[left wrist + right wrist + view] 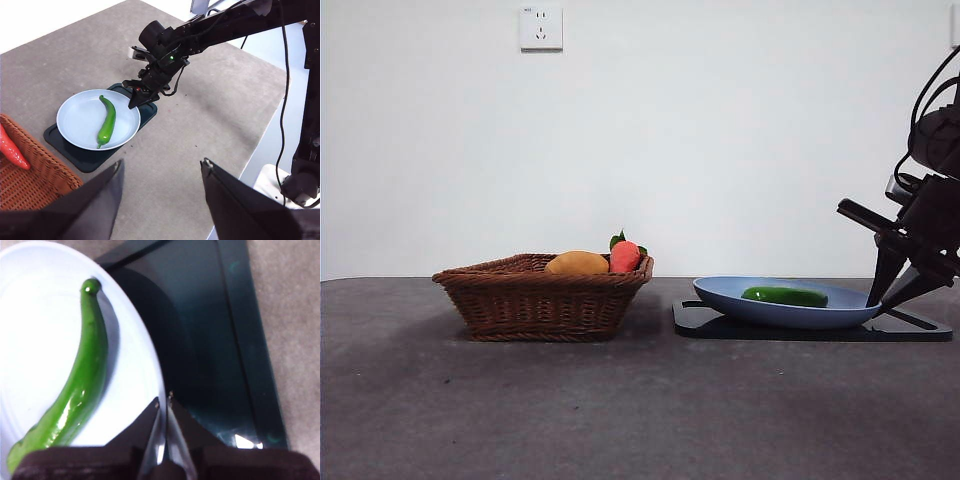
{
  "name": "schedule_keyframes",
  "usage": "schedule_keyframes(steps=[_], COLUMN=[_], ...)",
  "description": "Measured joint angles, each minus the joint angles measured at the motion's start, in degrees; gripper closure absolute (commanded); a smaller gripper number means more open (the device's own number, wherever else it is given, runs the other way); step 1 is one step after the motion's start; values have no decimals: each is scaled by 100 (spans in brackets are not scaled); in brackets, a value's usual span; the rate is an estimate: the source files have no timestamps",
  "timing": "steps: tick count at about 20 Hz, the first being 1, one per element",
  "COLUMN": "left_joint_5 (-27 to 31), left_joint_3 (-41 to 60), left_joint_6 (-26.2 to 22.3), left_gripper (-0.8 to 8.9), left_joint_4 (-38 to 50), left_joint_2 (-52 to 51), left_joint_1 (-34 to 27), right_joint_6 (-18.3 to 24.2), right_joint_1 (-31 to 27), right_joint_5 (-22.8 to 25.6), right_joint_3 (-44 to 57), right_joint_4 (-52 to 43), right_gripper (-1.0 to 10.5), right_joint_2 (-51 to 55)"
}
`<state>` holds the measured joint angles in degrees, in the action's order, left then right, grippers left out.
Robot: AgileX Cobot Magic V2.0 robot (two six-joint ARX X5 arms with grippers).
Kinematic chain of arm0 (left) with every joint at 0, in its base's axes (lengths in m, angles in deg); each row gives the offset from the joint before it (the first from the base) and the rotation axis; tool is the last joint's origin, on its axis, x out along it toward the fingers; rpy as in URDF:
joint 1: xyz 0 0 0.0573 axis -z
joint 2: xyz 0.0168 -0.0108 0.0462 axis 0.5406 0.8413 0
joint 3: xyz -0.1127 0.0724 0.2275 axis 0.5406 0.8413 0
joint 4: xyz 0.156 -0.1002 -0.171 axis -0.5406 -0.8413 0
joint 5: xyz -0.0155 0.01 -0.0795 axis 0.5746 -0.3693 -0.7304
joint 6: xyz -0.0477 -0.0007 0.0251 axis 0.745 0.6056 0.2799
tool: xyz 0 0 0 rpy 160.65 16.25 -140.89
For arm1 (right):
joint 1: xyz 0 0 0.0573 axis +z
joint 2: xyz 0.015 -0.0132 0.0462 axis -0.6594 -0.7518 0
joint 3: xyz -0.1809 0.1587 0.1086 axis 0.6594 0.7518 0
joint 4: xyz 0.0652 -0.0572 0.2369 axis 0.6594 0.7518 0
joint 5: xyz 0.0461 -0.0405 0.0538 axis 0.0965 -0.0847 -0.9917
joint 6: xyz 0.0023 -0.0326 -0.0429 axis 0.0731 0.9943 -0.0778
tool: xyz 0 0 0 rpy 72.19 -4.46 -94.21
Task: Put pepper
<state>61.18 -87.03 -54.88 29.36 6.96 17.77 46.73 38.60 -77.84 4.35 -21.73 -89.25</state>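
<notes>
Tabletop point(620, 410): grey, mottled, before a white wall.
Left pincer point(162, 175): nearest the camera in its wrist view, jaws spread wide, hanging above bare tabletop, well apart from the pepper.
Basket point(535, 300): wicker, holding a yellow-orange fruit point(577, 263) and a red item point(625, 256); only partly seen in the left wrist view.
Pepper point(77, 385): glossy green, lying on the blue plate point(790, 312).
Right pincer point(163, 402): jaws pressed together over the plate's rim, just beside the pepper, gripping the rim.
Black tray point(87, 157): under the plate.
</notes>
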Motion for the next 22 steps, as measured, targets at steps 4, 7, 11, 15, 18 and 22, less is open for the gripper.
schedule_keyframes(steps=[4, 7, 11, 15, 18, 22], left_joint_5=[4, 227, 614, 811, 863, 874], left_joint_3=[0, 0, 0, 0, 0, 0], left_joint_6=[0, 0, -2, -87, -131, -140], left_gripper=[540, 540, 542, 542, 542, 542], left_joint_4=[-33, -35, -155, -304, -385, -546], left_joint_2=[2, 2, 4, 15, 26, 26], left_joint_1=[0, 0, -2, -22, -22, -22], right_joint_6=[-7, -7, 170, 702, 1283, 1788], right_joint_1=[0, -11, -42, -46, 76, 426], right_joint_5=[-24, -22, 9, 9, 13, 9], right_joint_3=[-4, -4, -4, -17, -17, -17], right_joint_4=[-2, 87, 424, 1388, 2621, 3869], right_gripper=[804, 762, 762, 765, 765, 768], right_joint_2=[0, 33, 903, 2192, 3202, 4494])
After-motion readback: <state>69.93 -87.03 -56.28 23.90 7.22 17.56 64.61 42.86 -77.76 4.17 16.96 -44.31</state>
